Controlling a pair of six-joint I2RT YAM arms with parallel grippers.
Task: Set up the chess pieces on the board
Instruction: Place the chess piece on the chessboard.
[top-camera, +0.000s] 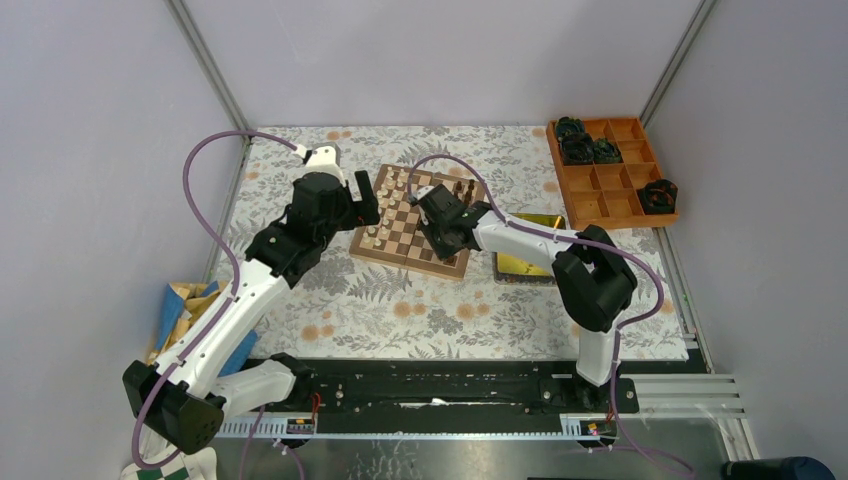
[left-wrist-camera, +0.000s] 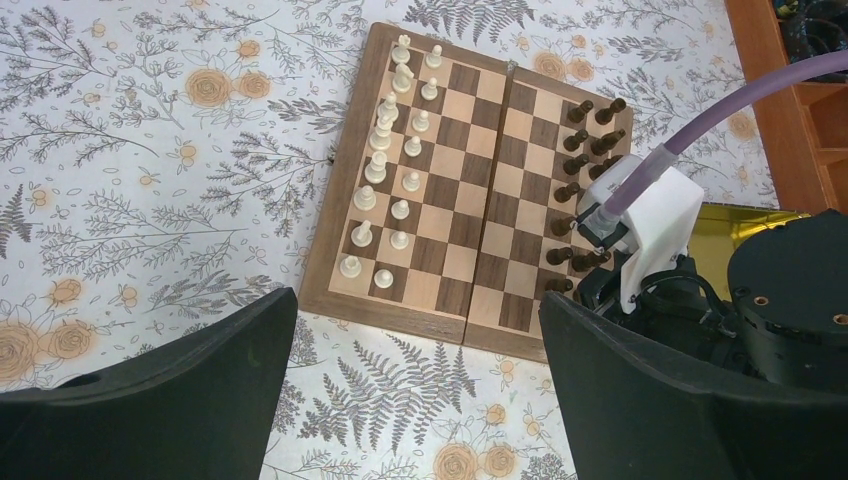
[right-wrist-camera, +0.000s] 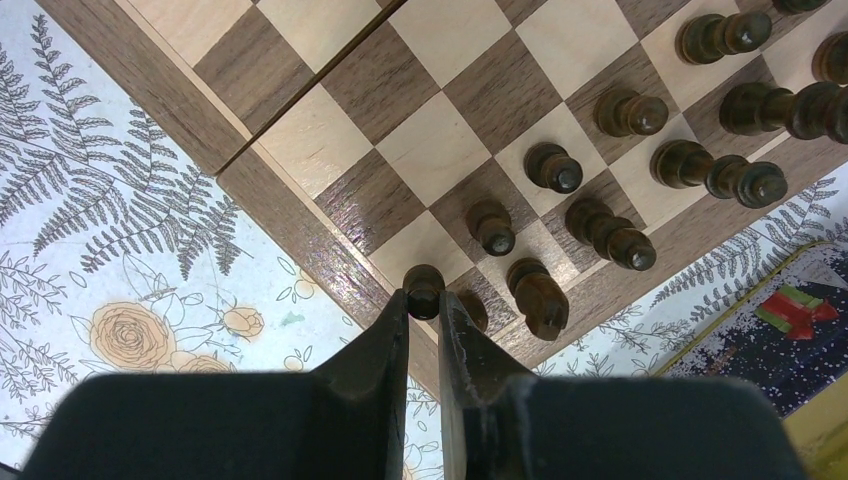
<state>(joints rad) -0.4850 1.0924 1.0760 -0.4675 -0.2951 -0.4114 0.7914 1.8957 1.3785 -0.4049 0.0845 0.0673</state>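
Two arms: both reach across the floral tablecloth (top-camera: 400, 315) to the chessboard (top-camera: 405, 228), the left arm from the board's left side and the right arm from its right side.
Left gripper (left-wrist-camera: 415, 330): its black fingers (left-wrist-camera: 180, 390) are spread wide and hold nothing. It hangs over the tablecloth at one edge of the board, with its camera looking down on the whole board.
Right gripper (right-wrist-camera: 425, 308): its fingers are pressed almost together, pinching the round head of a dark pawn (right-wrist-camera: 423, 287).
Dark pawn: it sits at the end of the pawn row, over a square by the board's corner and next to the wooden border. Whether its foot touches the square cannot be told.
Dark pieces (left-wrist-camera: 580, 150): they stand upright in two rows along the side of the board nearest the tin. The ones at the near end are partly hidden behind the right wrist in the left wrist view.
Cream pieces (left-wrist-camera: 390, 160): they stand upright in two rows along the opposite side, one to a square.
Yellow tin (top-camera: 528, 262): it lies on the cloth just beside the board's right edge, partly under the right arm.
Orange tray (top-camera: 612, 195): it sits at the far right corner of the table, with black gear-like lumps (top-camera: 578, 147) in several compartments.
Purple cable (left-wrist-camera: 740, 95): it runs into the white mount on the right wrist.
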